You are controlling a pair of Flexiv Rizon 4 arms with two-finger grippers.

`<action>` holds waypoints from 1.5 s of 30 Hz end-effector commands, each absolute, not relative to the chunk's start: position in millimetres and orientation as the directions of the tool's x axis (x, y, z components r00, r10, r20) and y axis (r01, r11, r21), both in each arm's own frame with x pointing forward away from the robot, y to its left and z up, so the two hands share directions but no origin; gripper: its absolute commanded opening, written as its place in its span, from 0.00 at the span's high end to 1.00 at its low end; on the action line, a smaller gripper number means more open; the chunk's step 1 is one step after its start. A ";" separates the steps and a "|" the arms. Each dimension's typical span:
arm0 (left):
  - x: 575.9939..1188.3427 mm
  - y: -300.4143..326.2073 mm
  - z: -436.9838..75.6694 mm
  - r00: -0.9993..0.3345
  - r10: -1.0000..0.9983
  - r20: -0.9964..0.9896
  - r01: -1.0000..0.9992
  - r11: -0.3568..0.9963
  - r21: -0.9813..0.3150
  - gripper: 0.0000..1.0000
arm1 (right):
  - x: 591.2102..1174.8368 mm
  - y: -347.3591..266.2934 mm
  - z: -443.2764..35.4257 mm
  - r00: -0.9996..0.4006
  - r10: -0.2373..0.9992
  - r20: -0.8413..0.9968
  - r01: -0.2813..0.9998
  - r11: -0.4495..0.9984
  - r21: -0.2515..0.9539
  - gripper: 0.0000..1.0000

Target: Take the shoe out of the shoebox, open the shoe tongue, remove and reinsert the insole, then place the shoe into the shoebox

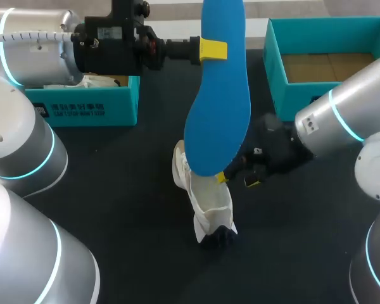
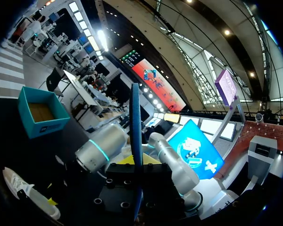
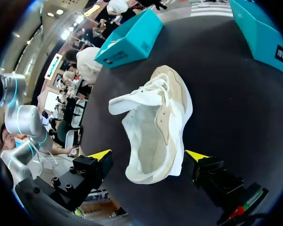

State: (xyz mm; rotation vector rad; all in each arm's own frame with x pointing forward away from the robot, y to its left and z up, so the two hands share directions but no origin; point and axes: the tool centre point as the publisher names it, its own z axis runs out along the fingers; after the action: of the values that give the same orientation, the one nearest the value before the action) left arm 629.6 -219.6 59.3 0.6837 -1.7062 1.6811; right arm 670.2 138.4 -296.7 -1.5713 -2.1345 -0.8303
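A blue insole (image 1: 218, 95) hangs high over the table, heel end up, with my left gripper (image 1: 213, 49) shut on its upper part. In the left wrist view the insole (image 2: 137, 141) shows edge-on between the fingers. Under it a white and beige shoe (image 1: 206, 199) lies on the dark table, its tongue pulled back and its opening bare. My right gripper (image 1: 237, 179) sits low at the shoe's heel end. In the right wrist view the shoe (image 3: 155, 117) lies between the wide open fingers (image 3: 100, 154), and neither tip touches it.
A teal shoebox (image 1: 82, 104) stands at the back left, behind my left arm. A second teal shoebox (image 1: 275, 69), open with a brown floor, stands at the back right. The table (image 1: 133, 209) is dark cloth.
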 end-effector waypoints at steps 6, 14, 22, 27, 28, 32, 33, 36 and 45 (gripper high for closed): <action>629.8 -220.6 58.9 -0.660 0.071 0.748 -0.746 0.048 -0.664 1.00 | 666.3 134.6 -290.0 -0.297 0.708 0.641 0.953 0.176 0.247 0.00; 629.8 -220.6 58.9 -0.660 0.071 0.748 -0.746 0.048 -0.664 1.00 | 670.7 140.7 -254.9 -0.263 0.564 0.783 0.959 0.067 0.274 0.00; 629.8 -220.6 58.9 -0.660 0.071 0.748 -0.746 0.048 -0.664 1.00 | 676.0 144.4 -226.0 -0.244 0.428 0.870 0.969 0.071 0.237 0.00; 629.8 -220.6 58.9 -0.660 0.071 0.748 -0.746 0.048 -0.664 1.00 | 674.6 139.0 -209.4 -0.168 0.331 0.928 0.984 0.008 0.175 0.00; 629.8 -220.6 58.9 -0.660 0.071 0.748 -0.746 0.048 -0.664 1.00 | 674.7 139.3 -205.9 -0.161 0.314 0.936 0.985 -0.003 0.171 0.00; 629.8 -220.6 58.9 -0.660 0.071 0.748 -0.746 0.048 -0.664 1.00 | 678.4 138.6 -193.7 -0.151 0.317 0.936 0.988 0.021 0.152 0.00; 629.8 -220.6 58.9 -0.660 0.071 0.748 -0.746 0.048 -0.664 1.00 | 680.2 138.6 -189.3 -0.166 0.289 0.943 0.985 0.006 0.172 0.00; 629.8 -220.6 58.9 -0.660 0.071 0.748 -0.746 0.048 -0.664 1.00 | 680.2 138.6 -189.3 -0.166 0.289 0.943 0.985 0.006 0.172 0.00; 629.8 -220.6 58.9 -0.660 0.071 0.748 -0.746 0.048 -0.664 1.00 | 679.9 137.6 -184.7 -0.167 0.244 0.955 0.985 -0.013 0.175 0.00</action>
State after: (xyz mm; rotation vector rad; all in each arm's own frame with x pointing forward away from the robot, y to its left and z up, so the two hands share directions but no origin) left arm 629.6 -219.6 59.3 0.6837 -1.7062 1.6812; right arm 680.9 137.5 -188.5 -1.3476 -1.5433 -1.1993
